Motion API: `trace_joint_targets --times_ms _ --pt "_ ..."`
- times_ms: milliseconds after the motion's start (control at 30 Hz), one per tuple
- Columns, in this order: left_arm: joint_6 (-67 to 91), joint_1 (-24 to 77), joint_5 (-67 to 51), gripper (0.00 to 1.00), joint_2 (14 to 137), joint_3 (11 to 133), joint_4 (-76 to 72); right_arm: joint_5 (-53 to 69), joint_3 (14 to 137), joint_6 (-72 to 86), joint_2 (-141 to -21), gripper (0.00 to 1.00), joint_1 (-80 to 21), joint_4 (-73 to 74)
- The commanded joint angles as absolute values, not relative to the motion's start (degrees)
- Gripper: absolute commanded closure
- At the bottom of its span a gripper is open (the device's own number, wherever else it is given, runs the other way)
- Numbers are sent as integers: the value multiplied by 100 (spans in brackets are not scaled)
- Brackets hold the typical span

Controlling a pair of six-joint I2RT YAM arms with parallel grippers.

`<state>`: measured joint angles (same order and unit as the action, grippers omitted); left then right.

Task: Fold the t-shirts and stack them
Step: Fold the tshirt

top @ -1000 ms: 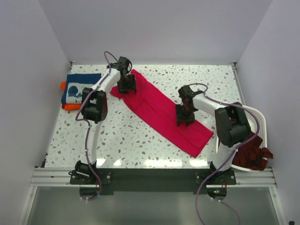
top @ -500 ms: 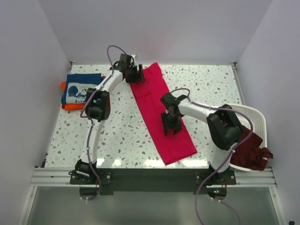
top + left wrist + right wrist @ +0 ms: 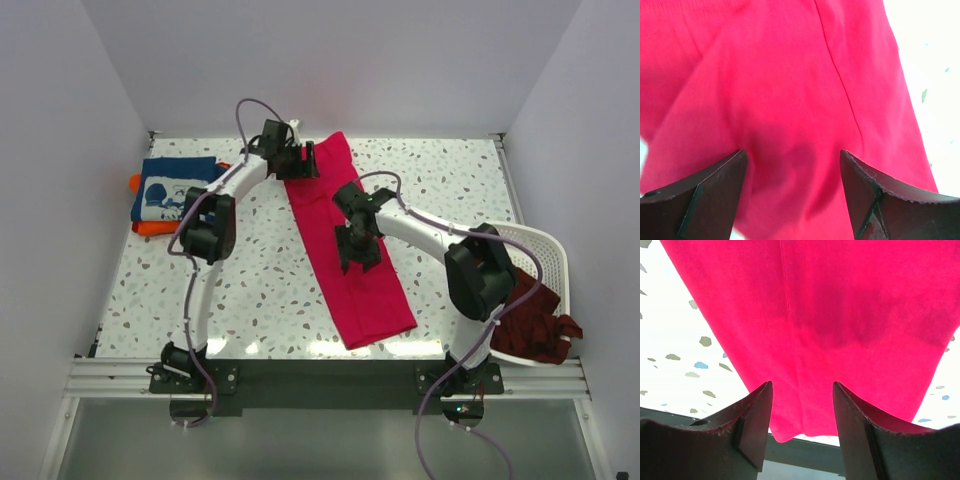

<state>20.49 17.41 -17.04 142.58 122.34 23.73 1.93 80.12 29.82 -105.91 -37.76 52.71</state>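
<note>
So far, we count two shirts finished: the navy shirt (image 3: 172,188) lies folded on top of the orange shirt (image 3: 150,228) at the far left corner of the bench (image 3: 450,180). The pink shirt (image 3: 375,305) is the one in work. It lies flat in the middle of the bench, folded lengthwise into a long narrow strip that runs from the far edge toward the near edge, slanting a little to the right.

Our left hand (image 3: 305,160) sits over the far end of that strip and our right hand (image 3: 357,248) over its middle. Both wrist views show the fingers spread, with smooth cloth lying under and between them and nothing pinched, so we judge both hands released. We cannot tell whether the tips press on the cloth.

By our reckoning the pink shirt is about half folded. It needs its cross folds, then a move onto the navy shirt. After that come the maroon shirts (image 3: 540,330), crumpled in the basket (image 3: 548,250) at the right and spilling over its near rim. We cannot tell how many there are.
</note>
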Motion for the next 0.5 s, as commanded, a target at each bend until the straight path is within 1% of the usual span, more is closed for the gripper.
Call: trace_joint_targets --times_ms 0,100,233,467 --pt "2241 1767 -1687 21 13177 11665 2338 18 7885 2883 -10108 45 -3762 5406" --pt "2338 1819 -1810 23 12860 11093 2566 18 7454 2804 -9880 45 -3762 5063" --pt "2364 1933 -1670 23 12464 10303 2567 35 6849 2751 -9765 45 -3762 4598" --pt "2487 2100 -1933 23 12252 9660 2330 185 6364 2891 -9843 45 -3762 3991"
